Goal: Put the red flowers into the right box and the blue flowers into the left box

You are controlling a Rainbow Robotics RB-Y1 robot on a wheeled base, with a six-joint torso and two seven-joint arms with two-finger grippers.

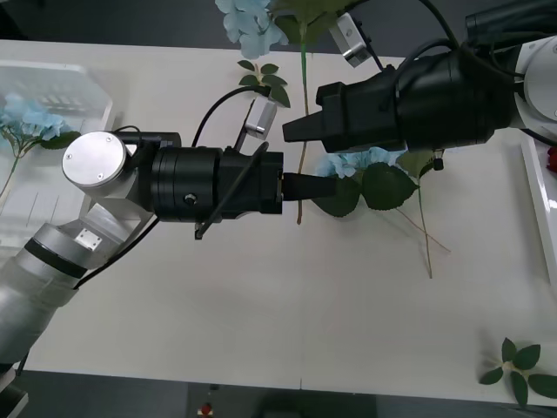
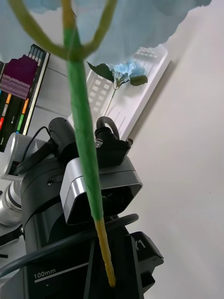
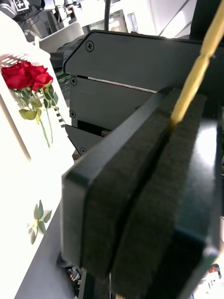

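My left gripper [image 1: 315, 186] is shut on the tan lower end of a blue flower's stem [image 3: 196, 74], squeezed between its black pads [image 3: 126, 196]. That stem [image 1: 303, 78] runs up to a pale-blue bloom [image 1: 252, 26] at the table's far edge. My right gripper [image 1: 296, 131] is shut on the same stem, just above the left gripper. Another blue flower [image 1: 365, 161] lies under the right arm. One more blue flower [image 1: 26, 117] rests in the left box [image 1: 61, 83]. Red flowers [image 3: 23, 77] lie in the right box [image 1: 535, 192].
A leaf sprig [image 1: 522, 366] lies at the table's near right corner and another leaf sprig [image 1: 265, 78] lies beside the held stem. The two arms cross close together over the table's middle. Bare tabletop [image 1: 287, 305] stretches along the near side.
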